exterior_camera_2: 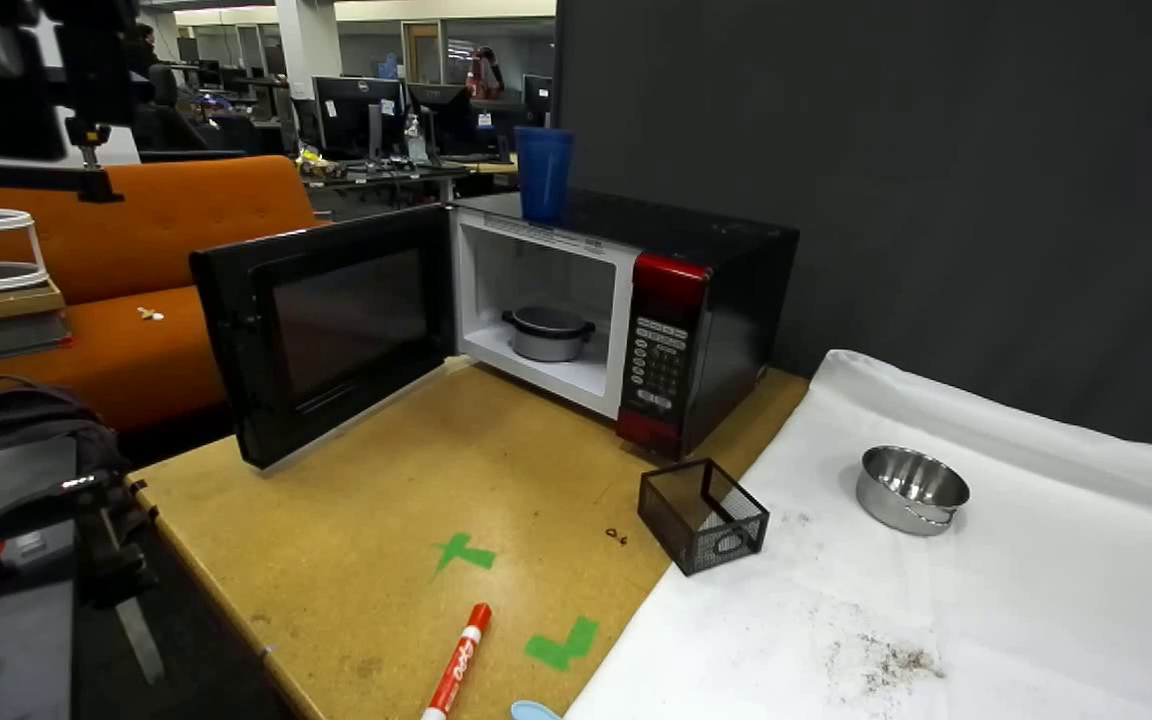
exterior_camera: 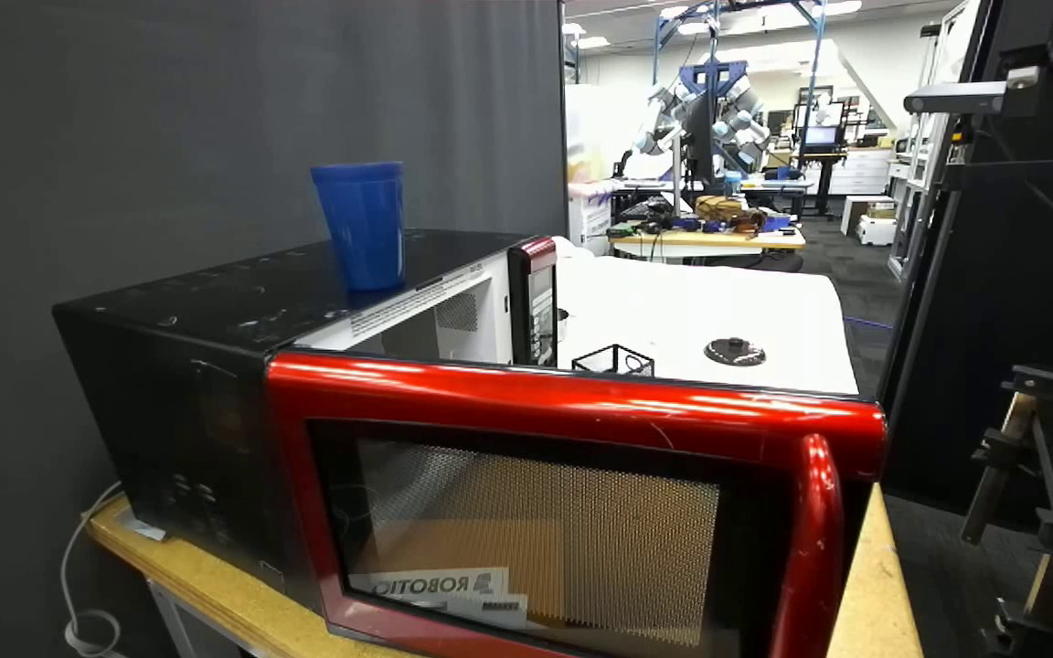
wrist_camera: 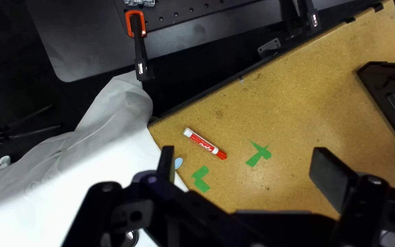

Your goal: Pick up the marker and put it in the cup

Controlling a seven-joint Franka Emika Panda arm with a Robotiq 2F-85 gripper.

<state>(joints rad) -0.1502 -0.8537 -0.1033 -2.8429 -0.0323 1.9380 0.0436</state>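
With the black two-fingered hand [wrist_camera: 246, 163] spread apart, gripping the slim red-and-white marker [wrist_camera: 205, 143] crookedly could make it harder to put into the tapered blue plastic cup [exterior_camera_2: 544, 175].

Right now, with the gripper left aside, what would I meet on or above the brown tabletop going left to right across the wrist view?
Light-blue rounded thing, marker, right piece of green tape, microwave door. The other green piece overlaps the marker's span, so it is left out.

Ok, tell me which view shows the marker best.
The wrist view: there the marker lies whole and uncovered. In an exterior view, the picture's bottom edge crops the marker; no further view shows it.
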